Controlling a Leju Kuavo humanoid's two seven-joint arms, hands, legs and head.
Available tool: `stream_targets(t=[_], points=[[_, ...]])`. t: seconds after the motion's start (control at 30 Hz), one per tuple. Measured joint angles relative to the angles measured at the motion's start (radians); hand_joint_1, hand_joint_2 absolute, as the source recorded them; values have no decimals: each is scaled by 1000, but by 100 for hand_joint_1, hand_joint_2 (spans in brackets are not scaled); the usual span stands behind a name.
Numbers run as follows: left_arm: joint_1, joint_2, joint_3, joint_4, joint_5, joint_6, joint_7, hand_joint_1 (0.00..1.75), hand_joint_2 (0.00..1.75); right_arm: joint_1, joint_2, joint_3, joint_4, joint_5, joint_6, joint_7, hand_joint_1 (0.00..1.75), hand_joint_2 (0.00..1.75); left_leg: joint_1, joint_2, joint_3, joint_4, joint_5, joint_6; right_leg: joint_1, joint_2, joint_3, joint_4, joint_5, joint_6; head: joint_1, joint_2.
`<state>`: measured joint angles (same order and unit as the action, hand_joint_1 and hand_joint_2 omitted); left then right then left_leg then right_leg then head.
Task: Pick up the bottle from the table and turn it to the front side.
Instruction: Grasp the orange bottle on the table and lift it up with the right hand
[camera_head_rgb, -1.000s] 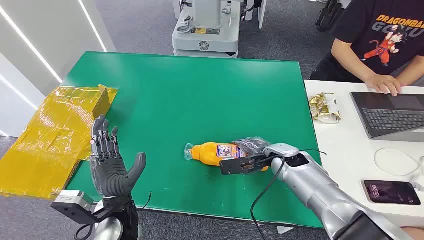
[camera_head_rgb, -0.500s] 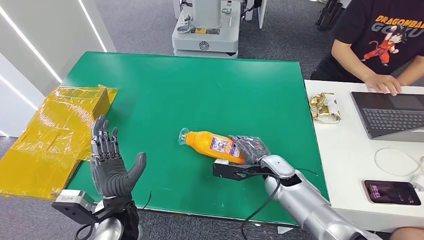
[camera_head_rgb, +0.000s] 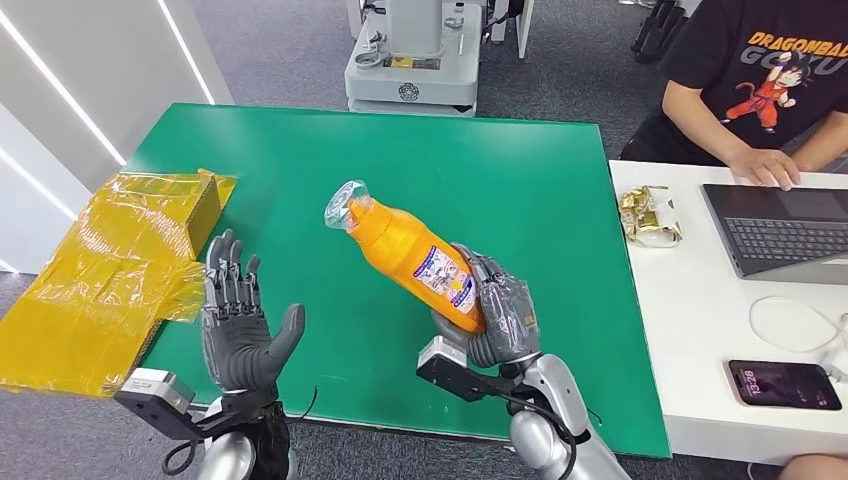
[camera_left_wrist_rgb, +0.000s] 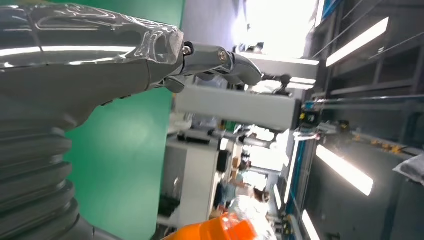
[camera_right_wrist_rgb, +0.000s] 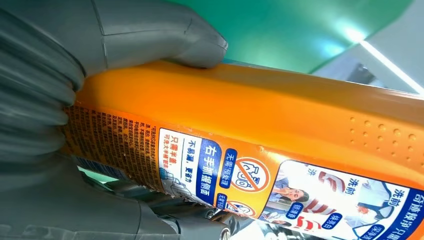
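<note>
While tilted, bottle (camera_head_rgb: 415, 260) cap up-left.

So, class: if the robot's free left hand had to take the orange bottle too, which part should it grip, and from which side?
Probably the bare upper body of the orange bottle, below the plastic-wrapped cap, approached from the robot's left. The right hand wraps the base, the bottle tilts up-left, and the left hand waits open on that side.

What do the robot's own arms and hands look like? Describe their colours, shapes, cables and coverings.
Both arms are silver metal tubes. The left hand has a dark grey palm, a thick grey thumb and darker jointed fingers. The right hand is similar and looks wrapped in clear plastic film. A flat black plate sticks out at each wrist, black cables run along the forearms, and the wrist views show a grey ribbed cover.
</note>
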<state>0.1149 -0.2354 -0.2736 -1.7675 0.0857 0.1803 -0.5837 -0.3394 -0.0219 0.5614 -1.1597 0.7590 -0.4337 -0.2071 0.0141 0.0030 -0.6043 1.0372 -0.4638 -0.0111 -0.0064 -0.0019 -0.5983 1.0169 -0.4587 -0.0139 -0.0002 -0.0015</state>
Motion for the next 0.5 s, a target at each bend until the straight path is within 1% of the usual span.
stream_targets(t=[0.1,0.27,0.4,0.5], points=[[-27,5,-24,25,27,-44,32,0,175,23,6,-12,-24,-20,10,-37,175,175,0,0,0,0,0,0,0,0,0,0,0,0,0,0],[-59,17,-61,58,44,-118,57,0,175,38,11,-19,-35,-38,45,-74,175,175,0,0,0,0,0,0,0,0,0,0,1,-1,0,0],[-78,26,-81,77,41,-163,65,0,175,38,14,-20,-30,-38,94,-87,175,175,0,0,0,0,0,0,0,0,0,0,1,-1,0,0],[-89,31,-84,86,34,-190,70,0,175,38,15,-20,-24,-44,153,-86,175,175,0,0,0,0,0,0,0,0,0,0,1,-1,0,0]])
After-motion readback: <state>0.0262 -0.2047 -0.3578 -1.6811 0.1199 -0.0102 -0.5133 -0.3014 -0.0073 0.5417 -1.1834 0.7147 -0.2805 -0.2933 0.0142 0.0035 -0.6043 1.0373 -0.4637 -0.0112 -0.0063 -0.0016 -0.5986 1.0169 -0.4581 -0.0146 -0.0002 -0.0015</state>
